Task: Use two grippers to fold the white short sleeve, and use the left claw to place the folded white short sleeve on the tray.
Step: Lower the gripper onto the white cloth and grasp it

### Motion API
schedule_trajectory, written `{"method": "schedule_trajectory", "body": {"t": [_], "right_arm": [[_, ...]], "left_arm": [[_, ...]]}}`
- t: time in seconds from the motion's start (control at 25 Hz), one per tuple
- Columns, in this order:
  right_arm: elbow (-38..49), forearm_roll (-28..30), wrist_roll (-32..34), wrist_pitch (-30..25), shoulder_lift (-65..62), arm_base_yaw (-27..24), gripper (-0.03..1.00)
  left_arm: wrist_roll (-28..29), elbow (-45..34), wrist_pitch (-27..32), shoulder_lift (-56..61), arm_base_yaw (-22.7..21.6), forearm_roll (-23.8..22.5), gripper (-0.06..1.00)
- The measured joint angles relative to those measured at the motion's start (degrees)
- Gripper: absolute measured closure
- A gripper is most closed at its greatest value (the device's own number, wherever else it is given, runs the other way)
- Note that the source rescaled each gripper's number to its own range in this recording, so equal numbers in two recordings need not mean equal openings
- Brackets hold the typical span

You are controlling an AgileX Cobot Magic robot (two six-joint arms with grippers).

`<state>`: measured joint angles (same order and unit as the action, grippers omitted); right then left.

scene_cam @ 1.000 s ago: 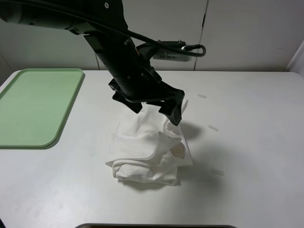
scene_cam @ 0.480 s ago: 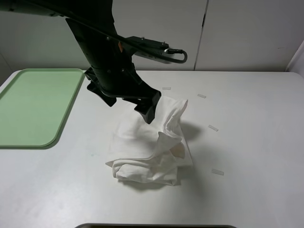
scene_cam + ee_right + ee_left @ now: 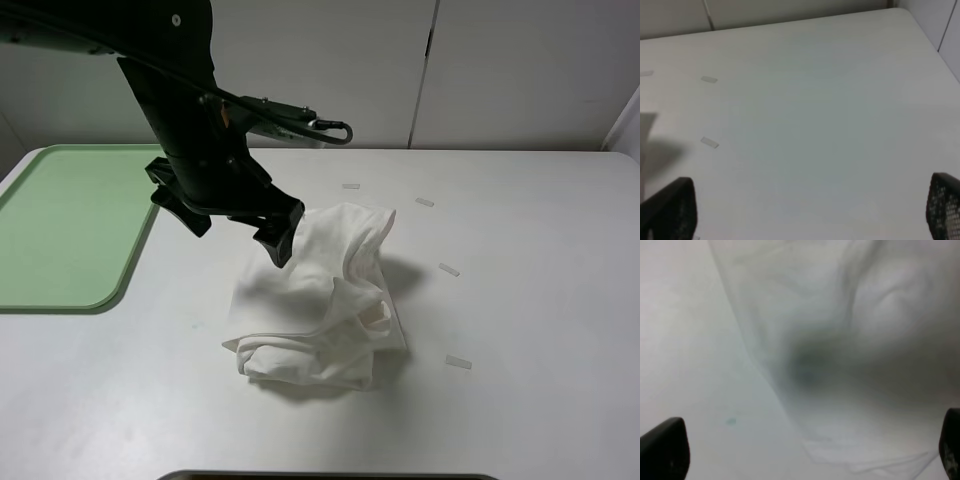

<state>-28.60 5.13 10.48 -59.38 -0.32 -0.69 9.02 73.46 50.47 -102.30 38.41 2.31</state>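
The white short sleeve (image 3: 318, 300) lies crumpled in a heap at the middle of the table, one part standing up toward the back right. My left gripper (image 3: 236, 230) hangs just left of that raised part, above the heap's left edge, open and holding nothing. In the left wrist view the left gripper (image 3: 807, 450) spreads wide over blurred white cloth (image 3: 840, 340). The light-green tray (image 3: 70, 225) lies bare at the far left. My right gripper (image 3: 807, 210) is open over bare table; it does not show in the exterior view.
Small white tape strips (image 3: 448, 268) dot the table right of and behind the shirt, and three strips (image 3: 710, 142) show in the right wrist view. White cabinet doors (image 3: 500, 70) stand behind the table. A dark edge (image 3: 330, 476) lies along the front.
The left arm has swung left, from above the shirt's raised part to its left side, with the claw open. The shirt's raised part stays standing.
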Motion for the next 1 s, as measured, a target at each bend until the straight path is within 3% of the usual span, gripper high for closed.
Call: {"method": "schedule_trajectory", "body": {"t": [0.28,0.72,1.0], "right_arm": [[0.00,0.00,0.00,0.00,0.00,0.00,-0.03],[0.00,0.00,0.00,0.00,0.00,0.00,-0.03],[0.00,0.00,0.00,0.00,0.00,0.00,-0.03]], "left_arm": [[0.41,-4.06,-4.84,0.00,-0.70,1.88,-0.05],[11.80,-17.15,-25.03,-0.12,-1.80,2.42,-0.05],[14.69,-18.82,-30.01,-3.72,-1.80,2.37,-0.05]]}}
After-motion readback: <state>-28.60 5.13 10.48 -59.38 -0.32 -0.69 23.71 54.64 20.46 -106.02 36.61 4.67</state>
